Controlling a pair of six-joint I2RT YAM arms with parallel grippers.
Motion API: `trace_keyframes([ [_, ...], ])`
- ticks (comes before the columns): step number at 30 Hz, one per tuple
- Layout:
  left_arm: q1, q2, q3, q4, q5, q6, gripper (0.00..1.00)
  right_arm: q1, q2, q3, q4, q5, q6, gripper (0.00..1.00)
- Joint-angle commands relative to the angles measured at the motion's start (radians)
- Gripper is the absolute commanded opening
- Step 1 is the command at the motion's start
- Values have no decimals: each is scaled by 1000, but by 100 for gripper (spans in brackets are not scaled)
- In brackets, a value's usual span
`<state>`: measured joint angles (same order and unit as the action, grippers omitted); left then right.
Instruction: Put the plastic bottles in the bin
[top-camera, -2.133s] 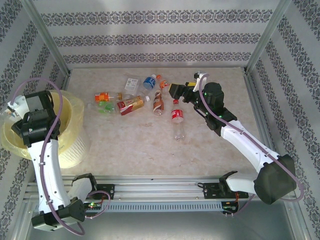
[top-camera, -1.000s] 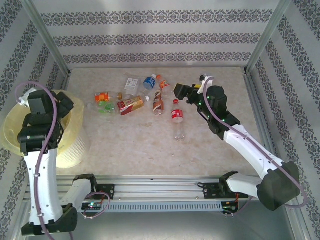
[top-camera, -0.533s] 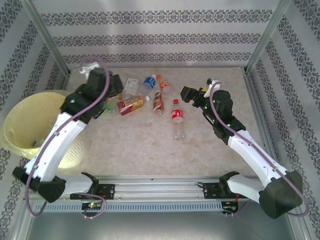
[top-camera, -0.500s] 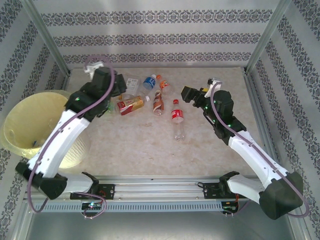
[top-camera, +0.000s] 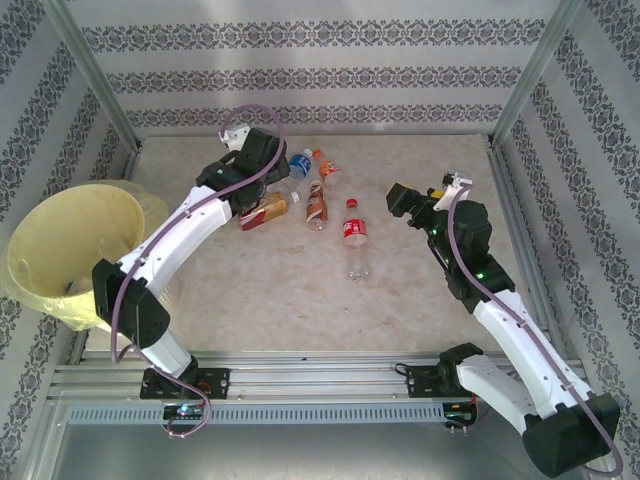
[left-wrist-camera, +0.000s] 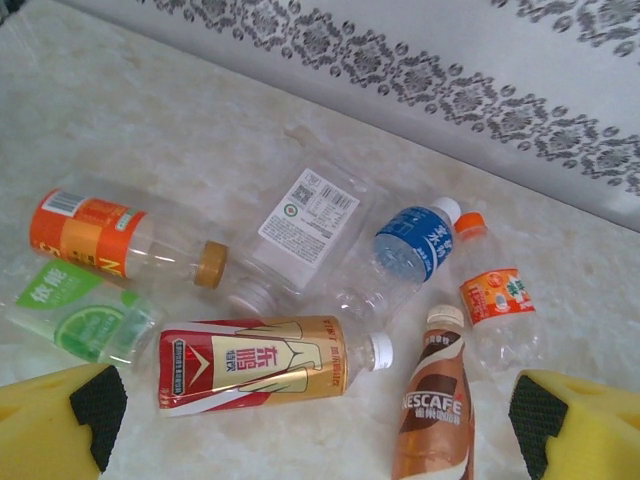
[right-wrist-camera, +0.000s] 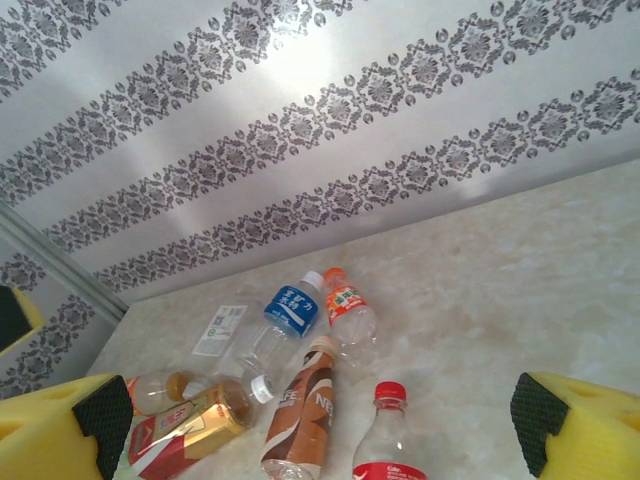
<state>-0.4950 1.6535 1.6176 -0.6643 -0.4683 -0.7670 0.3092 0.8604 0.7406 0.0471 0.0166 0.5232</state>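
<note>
Top external | left claw (left-wrist-camera: 315, 415) wide-open, empty, above plastic bottles (left-wrist-camera: 265, 360) | right claw (right-wrist-camera: 318, 420) wide-open, empty, above bare table

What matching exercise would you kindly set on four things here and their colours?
Things:
1. Nescafe bottle
2. bin
3. bottle lying apart from the others
4. bottle with a QR code

Colours:
a. pale yellow
b. white label
c. brown label
d. red cap

Pairs: 1-c; 2-a; 3-d; 4-b
</note>
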Motion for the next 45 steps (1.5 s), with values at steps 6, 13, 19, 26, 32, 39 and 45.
trace_keyframes([
  [6, 91, 81, -90, -5, -56, -231, 100, -12, -43, -26, -45, 38, -21, 98],
  [13, 186, 77, -202, 28, -25, -304, 100, -15, -46, -27, -64, 39, -28, 98],
  [19, 258, 78, -261, 34, -21, -353, 100, -15, -30, -26, -63, 36, -21, 98],
  [26, 319, 105, -298, 50, 16, -381, 100, -14, -16, -18, -70, 34, -20, 98],
  [32, 377, 146, -323, 88, 114, -431, 100, -14, 1, -7, -79, 28, -21, 98],
  [39, 408, 205, -310, 156, 160, -421, 100, -16, 6, 3, -92, 22, -20, 98],
  [45, 411, 277, -259, 185, 161, -397, 100, -15, 6, 9, -101, 23, -23, 98],
])
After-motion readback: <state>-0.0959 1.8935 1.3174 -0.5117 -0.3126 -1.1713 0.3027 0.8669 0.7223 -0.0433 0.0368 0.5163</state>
